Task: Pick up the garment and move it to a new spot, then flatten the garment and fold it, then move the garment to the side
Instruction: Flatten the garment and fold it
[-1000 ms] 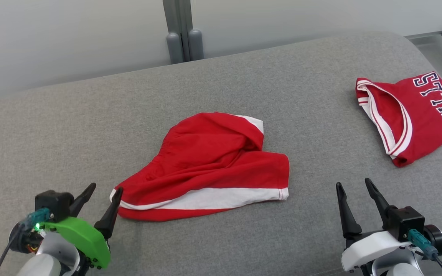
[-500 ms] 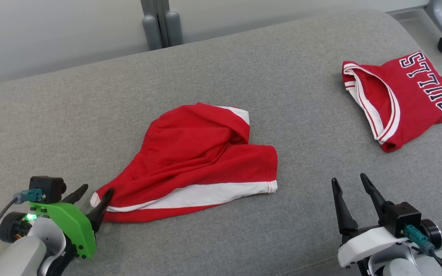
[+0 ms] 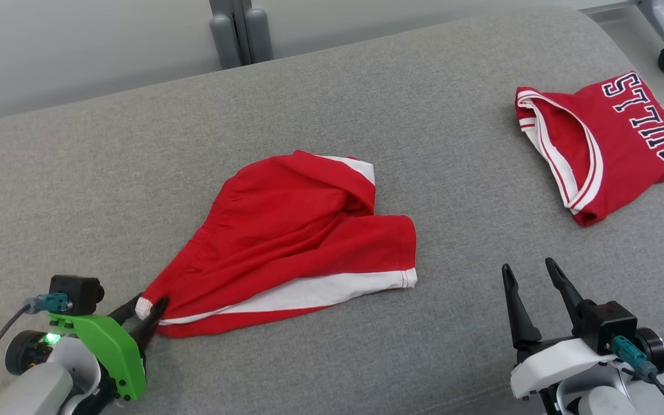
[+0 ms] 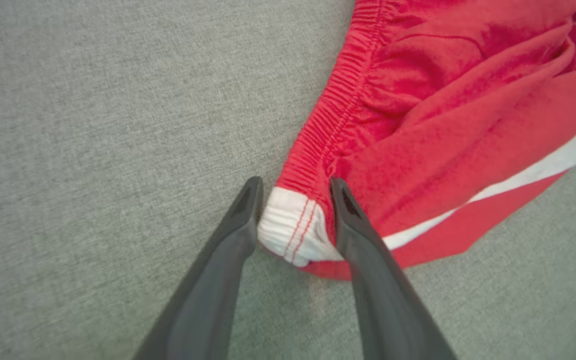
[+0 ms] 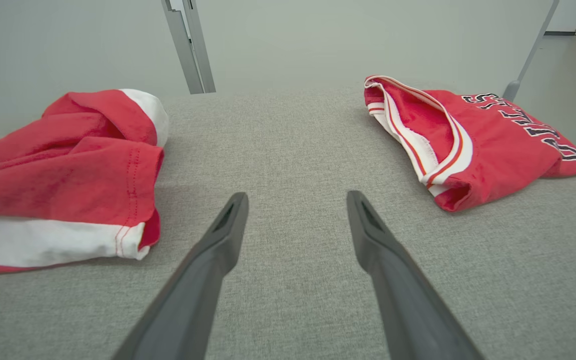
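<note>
Grey cushion (image 3: 136,173): red shorts (image 3: 291,230), jersey (image 3: 626,144) well apart

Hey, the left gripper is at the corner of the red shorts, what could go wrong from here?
1. The left gripper has only the small white corner of the red shorts between its fingers; on lifting, the cloth may slip out.
2. The shorts lie crumpled, one part folded over; hoisted by one corner they would likely hang bunched, while the right gripper stands open, apart from them.
3. Swinging them right might disturb the folded jersey.
</note>
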{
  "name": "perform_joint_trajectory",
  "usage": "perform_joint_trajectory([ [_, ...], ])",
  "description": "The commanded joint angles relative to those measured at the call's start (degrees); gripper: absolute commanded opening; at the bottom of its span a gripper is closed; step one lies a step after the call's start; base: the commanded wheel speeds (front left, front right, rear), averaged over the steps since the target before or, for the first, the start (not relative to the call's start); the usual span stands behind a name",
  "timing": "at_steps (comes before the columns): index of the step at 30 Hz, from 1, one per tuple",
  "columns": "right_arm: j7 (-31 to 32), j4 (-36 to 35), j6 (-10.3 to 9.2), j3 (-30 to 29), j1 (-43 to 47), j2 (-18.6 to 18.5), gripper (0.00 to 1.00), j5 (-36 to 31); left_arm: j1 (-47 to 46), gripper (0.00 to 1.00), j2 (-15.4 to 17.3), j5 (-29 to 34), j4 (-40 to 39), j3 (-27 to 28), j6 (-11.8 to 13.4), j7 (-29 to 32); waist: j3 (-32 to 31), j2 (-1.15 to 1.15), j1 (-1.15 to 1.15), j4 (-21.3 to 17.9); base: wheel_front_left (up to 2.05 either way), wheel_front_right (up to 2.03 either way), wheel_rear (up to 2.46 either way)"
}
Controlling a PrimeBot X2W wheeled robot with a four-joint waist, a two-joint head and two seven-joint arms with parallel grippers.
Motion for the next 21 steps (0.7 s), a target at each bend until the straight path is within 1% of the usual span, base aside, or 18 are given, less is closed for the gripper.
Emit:
perform_joint_trajectory([
  [1,0.0,0.02,-0.11,-0.08,-0.62,-0.14,1.0,0.35,-0.88,0.29,0.64,-0.66,0.36,-0.76,-0.02,-0.66,-0.19,0.0,0.0,0.26,0.0,0.0,0.0],
  [2,0.0,0.07,-0.11,-0.12,-0.64,-0.14,1.0,0.37,-0.95,0.2,0.59,-1.08,0.39,-1.25,-0.02,-1.15,-0.29,0.0,0.0,0.39,0.0,0.0,0.0],
  [3,0.0,0.11,-0.11,-0.18,-0.64,-0.15,1.0,0.41,-1.07,0.05,0.55,-1.43,0.37,-1.91,-0.02,-1.61,-0.41,0.0,0.0,0.56,0.0,0.0,0.0],
  [4,0.0,0.12,-0.11,-0.22,-0.62,-0.14,1.0,0.46,-1.17,0.0,0.58,-1.56,0.38,-2.29,-0.02,-2.14,-0.5,0.0,0.0,0.68,0.0,0.0,0.0],
  [9,0.0,0.1,-0.12,-0.57,0.32,-0.14,1.0,0.28,-0.58,0.0,0.77,-2.69,-0.19,-3.13,-0.02,-6.93,-1.37,0.0,0.0,1.38,0.0,0.0,0.0],
  [12,0.0,-0.15,-0.12,-1.04,1.15,-0.14,1.0,0.23,1.73,0.0,0.87,-4.33,-1.98,-1.75,-0.02,-9.82,-1.84,0.0,0.0,1.92,0.0,0.0,0.0],
  [16,0.0,-0.35,-0.12,-1.77,1.93,-0.15,1.0,0.35,6.06,0.0,0.71,-5.36,-5.81,0.24,0.38,-11.49,-2.24,0.0,0.0,2.97,0.0,0.0,0.0],
  [19,0.0,-0.19,-0.12,-1.92,2.48,-0.14,1.0,0.4,10.69,0.07,0.17,-4.78,-9.49,1.67,1.88,-11.93,-2.36,0.0,0.0,4.04,0.0,0.0,0.0],
  [21,0.0,-0.18,-0.12,-1.99,2.47,-0.14,1.0,0.38,13.72,0.13,-0.89,-4.83,-11.96,2.88,2.71,-12.01,-2.46,0.0,0.0,4.79,0.0,0.0,0.0],
])
